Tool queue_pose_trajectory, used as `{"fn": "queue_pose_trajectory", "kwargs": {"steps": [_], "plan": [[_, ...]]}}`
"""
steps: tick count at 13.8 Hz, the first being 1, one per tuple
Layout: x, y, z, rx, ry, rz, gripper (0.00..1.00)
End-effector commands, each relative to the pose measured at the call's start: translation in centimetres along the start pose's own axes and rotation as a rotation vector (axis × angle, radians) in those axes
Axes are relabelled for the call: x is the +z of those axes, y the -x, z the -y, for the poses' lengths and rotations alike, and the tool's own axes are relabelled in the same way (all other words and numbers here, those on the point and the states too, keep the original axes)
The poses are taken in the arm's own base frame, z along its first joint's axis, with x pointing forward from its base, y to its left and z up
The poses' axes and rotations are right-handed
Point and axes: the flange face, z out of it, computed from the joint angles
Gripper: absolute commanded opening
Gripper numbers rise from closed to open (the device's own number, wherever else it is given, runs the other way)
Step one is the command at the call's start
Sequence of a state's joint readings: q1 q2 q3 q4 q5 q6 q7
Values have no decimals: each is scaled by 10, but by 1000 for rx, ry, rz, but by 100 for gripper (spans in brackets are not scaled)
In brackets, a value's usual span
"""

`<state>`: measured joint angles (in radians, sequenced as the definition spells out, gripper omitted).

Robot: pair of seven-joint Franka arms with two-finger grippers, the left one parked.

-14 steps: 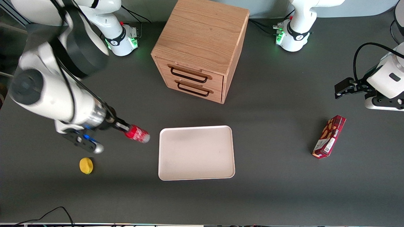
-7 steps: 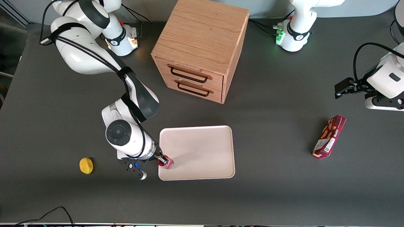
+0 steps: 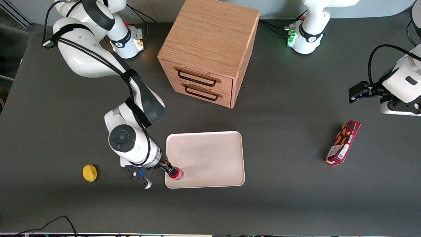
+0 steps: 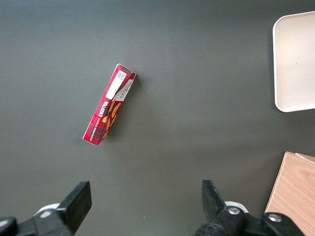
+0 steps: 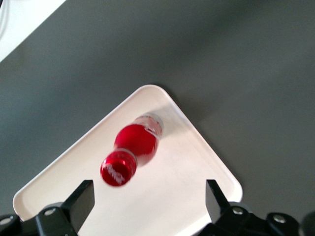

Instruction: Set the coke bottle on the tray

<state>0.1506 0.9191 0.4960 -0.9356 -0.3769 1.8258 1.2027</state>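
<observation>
Red coke bottle stood upright on the cream-white tray, in the tray corner nearest the front camera at the working arm's end. Clear base looked seated on the tray floor, cap up, body leaning only as much as the wrist camera's angle would explain. In the front view the bottle sat just inside the low rim.

Gripper was spread wide above it: both fingers stood well apart with the bottle's cap between them and not touched by either. So released, holding nothing.

Step in hand, as I read it: placement was done and the release was made; what was left was the retreat. Next move called for a straight lift clear of the cap before any sideways travel, since a swing at that height could clip the cap and tip a narrow bottle standing so close to the rim. If it tipped toward the rim it could roll off the tray.

Rest of the table:
- wooden drawer cabinet, farther from the front camera than the tray, both drawers closed
- small yellow object near the working arm's end
- red-brown snack box lying flat toward the parked arm's end, well apart from the tray
</observation>
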Motion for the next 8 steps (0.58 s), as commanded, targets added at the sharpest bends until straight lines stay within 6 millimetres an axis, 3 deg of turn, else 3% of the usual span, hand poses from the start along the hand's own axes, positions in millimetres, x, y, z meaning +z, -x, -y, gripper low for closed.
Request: {"fn": "queue_pose_trajectory", "kwargs": {"steps": [1, 3, 5, 6, 8], "plan": [[-106, 9, -28, -99, 47, -8, 100], [-179, 26, -67, -266, 149, 10, 100], [-237, 44, -112, -399, 210, 40, 100], [-261, 50, -135, -408, 192, 64, 100], [-297, 39, -200, -407, 149, 116, 100]]}}
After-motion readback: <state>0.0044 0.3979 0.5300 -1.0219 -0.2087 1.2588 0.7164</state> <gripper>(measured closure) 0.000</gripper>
